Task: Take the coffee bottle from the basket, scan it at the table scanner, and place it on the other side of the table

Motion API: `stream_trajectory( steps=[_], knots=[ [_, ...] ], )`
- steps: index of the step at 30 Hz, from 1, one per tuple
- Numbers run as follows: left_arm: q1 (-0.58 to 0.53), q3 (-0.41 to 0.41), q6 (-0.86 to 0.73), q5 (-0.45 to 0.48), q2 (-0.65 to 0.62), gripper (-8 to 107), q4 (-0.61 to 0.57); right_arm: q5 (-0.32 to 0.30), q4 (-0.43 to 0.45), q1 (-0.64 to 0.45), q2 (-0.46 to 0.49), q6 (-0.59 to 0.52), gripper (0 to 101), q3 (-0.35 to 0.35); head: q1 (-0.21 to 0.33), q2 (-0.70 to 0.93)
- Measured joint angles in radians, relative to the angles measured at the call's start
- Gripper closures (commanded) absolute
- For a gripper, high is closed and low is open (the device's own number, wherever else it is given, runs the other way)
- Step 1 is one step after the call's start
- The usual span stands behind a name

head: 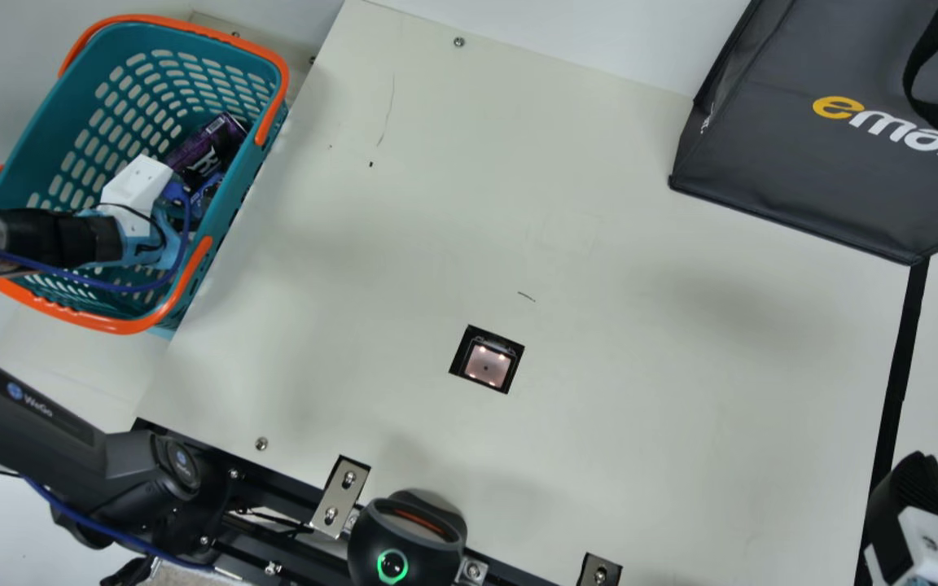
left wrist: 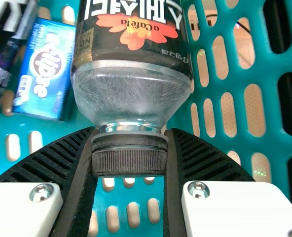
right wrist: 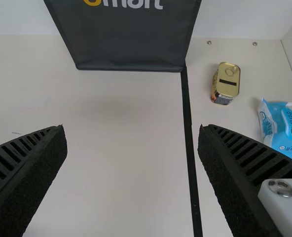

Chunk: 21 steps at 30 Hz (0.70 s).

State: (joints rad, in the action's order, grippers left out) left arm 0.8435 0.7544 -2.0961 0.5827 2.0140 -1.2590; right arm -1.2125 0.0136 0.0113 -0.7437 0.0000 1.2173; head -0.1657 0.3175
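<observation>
Where capped, bottle [left wrist: 131, 91] in left hand [head: 161, 244]

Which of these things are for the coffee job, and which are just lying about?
For the job: coffee bottle; left gripper, shut on it; basket; table scanner.

Lying about: purple can and blue box, in the basket; gold can; blue-and-white packet; dark gray bag.
</observation>
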Motion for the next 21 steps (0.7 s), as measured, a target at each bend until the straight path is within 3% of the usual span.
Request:
stream_trajectory(
  steps=[9, 21],
  knots=[
    [0.011, -0.040, 0.040, 0.025, -0.109, 107, -0.016, -0.001, 0.000, 0.000, 0.000, 0.000, 6, 0.000, 0.000, 0.002],
    [-0.011, -0.032, 0.172, 0.037, -0.231, 107, 0.017, -0.001, 0.000, 0.000, 0.000, 0.000, 6, 0.000, 0.000, 0.002]
  ],
)
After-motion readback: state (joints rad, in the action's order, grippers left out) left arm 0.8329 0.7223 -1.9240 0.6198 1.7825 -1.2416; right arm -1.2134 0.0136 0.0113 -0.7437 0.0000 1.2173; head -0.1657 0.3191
